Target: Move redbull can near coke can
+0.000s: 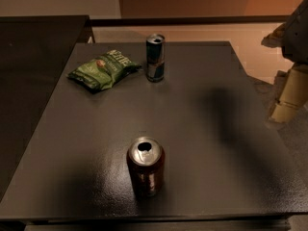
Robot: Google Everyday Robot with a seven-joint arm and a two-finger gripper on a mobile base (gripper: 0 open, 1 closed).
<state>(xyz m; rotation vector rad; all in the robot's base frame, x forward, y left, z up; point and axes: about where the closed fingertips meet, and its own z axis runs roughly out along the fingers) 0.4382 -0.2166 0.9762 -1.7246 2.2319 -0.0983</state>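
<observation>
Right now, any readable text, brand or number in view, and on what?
On the green chip bag: white lettering, too blurred to read.
On the redbull can: nothing legible.
On the coke can: nothing legible.
The gripper, at the view's right edge: no text visible.

The slim blue-and-silver redbull can (155,57) stands upright, well apart at 12 o'clock from the wider dark red coke can (146,166), itself upright with its silver top opened, and the gripper (288,100) hangs off toward its 2 o'clock, touching neither.
</observation>
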